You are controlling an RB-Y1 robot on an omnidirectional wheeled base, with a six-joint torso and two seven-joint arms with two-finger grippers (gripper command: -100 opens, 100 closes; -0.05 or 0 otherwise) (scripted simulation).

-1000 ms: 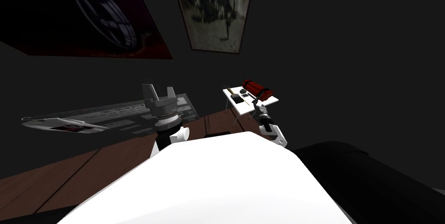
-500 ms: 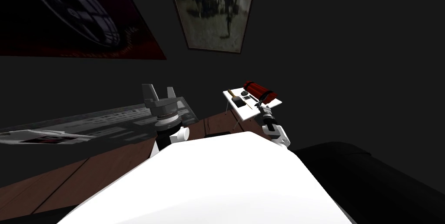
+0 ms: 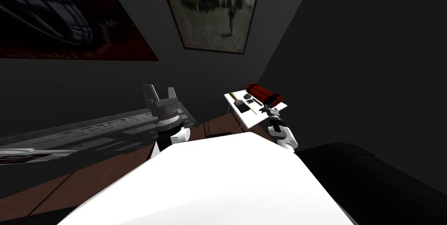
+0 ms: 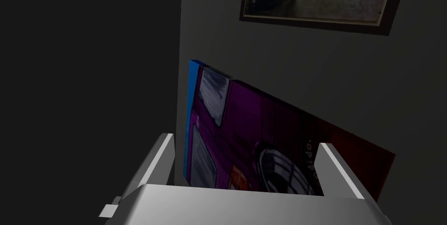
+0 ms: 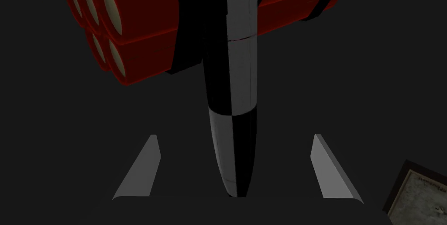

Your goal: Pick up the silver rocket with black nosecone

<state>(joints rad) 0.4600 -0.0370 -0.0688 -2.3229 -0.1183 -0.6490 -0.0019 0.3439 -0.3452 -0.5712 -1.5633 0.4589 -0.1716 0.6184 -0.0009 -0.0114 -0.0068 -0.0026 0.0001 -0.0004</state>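
The right gripper (image 5: 234,136) has its two thin, light grey blade-like fingers (image 5: 139,170) spread wide. Between them, touching neither, lies a slender rocket in silver and black panels (image 5: 231,82), its tapered tip pointing at the gripper's body. Beyond the fingertips, a bundle of red cylinders with pale end faces and black bands (image 5: 139,30) sits against the rocket's shaft.

Rocket (image 5: 231,82): slim, silver-black checkered, just beside red bundle (image 5: 131,30).
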